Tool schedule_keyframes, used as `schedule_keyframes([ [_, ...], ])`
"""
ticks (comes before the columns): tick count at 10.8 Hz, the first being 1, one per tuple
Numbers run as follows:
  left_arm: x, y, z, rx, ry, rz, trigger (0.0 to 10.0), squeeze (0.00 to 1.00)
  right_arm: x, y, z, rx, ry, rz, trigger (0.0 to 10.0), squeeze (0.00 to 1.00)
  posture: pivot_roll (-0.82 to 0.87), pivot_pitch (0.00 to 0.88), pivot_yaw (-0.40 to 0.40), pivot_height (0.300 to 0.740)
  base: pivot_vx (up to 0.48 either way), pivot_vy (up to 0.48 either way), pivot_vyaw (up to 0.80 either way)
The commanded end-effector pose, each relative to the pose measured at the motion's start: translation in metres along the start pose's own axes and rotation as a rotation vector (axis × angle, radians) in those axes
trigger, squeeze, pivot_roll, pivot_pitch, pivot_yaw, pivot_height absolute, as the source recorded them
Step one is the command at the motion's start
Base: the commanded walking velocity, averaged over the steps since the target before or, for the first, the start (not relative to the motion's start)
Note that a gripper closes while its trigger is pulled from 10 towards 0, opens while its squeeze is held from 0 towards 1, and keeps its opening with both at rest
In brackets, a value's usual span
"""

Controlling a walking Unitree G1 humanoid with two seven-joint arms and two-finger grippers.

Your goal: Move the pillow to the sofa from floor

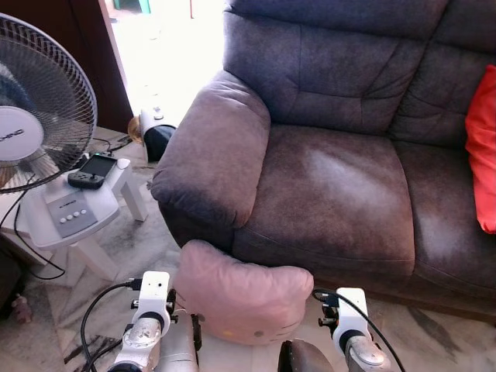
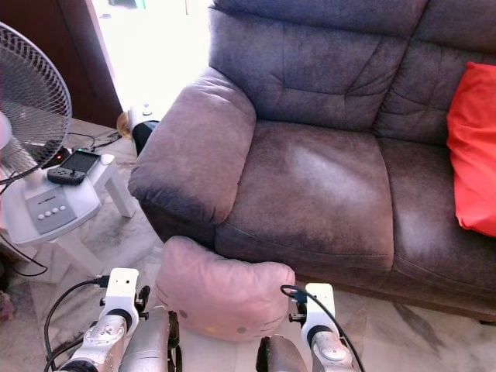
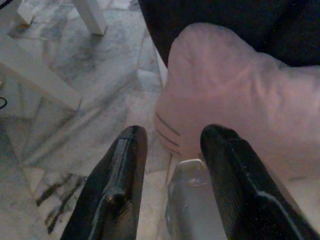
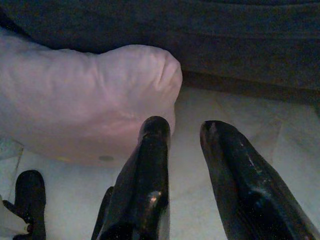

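A pink pillow (image 1: 244,298) with a cartoon face lies on the marble floor, leaning against the front of the dark grey-brown sofa (image 1: 333,186). My left gripper (image 3: 175,132) is low at the pillow's left end, open, its fingers pointing at the pillow's edge without holding it. My right gripper (image 4: 185,124) is open at the pillow's right end, with one finger (image 4: 152,150) close beside the pillow's rounded corner. The sofa seat cushion right behind the pillow is bare.
A red cushion (image 1: 484,147) lies on the sofa's right seat. A standing fan (image 1: 39,108) and a white stool (image 1: 77,209) with a black handheld device (image 1: 93,169) stand to the left. Black cables (image 1: 93,310) trail over the floor near my left arm.
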State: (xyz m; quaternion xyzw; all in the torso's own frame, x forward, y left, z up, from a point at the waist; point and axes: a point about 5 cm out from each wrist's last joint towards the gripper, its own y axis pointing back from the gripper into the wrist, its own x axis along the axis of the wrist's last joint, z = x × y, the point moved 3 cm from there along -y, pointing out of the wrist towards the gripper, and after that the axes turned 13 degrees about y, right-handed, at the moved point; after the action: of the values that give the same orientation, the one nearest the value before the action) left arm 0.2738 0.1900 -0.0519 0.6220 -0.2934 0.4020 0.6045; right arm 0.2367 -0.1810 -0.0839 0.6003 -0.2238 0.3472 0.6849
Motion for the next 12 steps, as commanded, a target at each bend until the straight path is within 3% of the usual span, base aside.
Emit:
schedule_keyframes([
  [1, -0.004, 0.002, -0.003, 0.011, 0.004, -0.010, 10.0, 0.00, -0.004, 0.001, 0.003, -0.006, -0.012, -0.020, 10.0, 0.00, 0.08, 0.111, -0.089, 0.613, 0.000, 0.000, 0.00],
  [3, -0.003, 0.002, -0.003, 0.012, 0.006, -0.006, 10.0, 0.00, -0.004, 0.001, 0.002, -0.001, -0.009, -0.019, 10.0, 0.00, 0.08, 0.112, -0.089, 0.578, 0.000, 0.000, 0.00],
  [6, -0.001, 0.001, -0.002, 0.009, 0.005, 0.006, 10.0, 0.00, -0.006, 0.001, 0.001, -0.006, 0.001, -0.019, 10.0, 0.00, 0.08, 0.112, -0.088, 0.563, 0.000, 0.000, 0.00],
  [9, 0.030, -0.006, -0.006, 0.022, 0.041, 0.119, 10.0, 0.00, -0.003, 0.001, 0.001, -0.011, -0.016, 0.001, 10.0, 0.00, 0.08, 0.113, -0.088, 0.563, 0.000, 0.000, 0.00],
  [12, 0.078, -0.009, -0.003, -0.003, 0.087, 0.325, 10.0, 0.00, 0.032, -0.005, 0.010, -0.050, -0.020, 0.126, 10.0, 0.00, 0.08, 0.115, -0.088, 0.563, 0.000, 0.000, 0.00],
])
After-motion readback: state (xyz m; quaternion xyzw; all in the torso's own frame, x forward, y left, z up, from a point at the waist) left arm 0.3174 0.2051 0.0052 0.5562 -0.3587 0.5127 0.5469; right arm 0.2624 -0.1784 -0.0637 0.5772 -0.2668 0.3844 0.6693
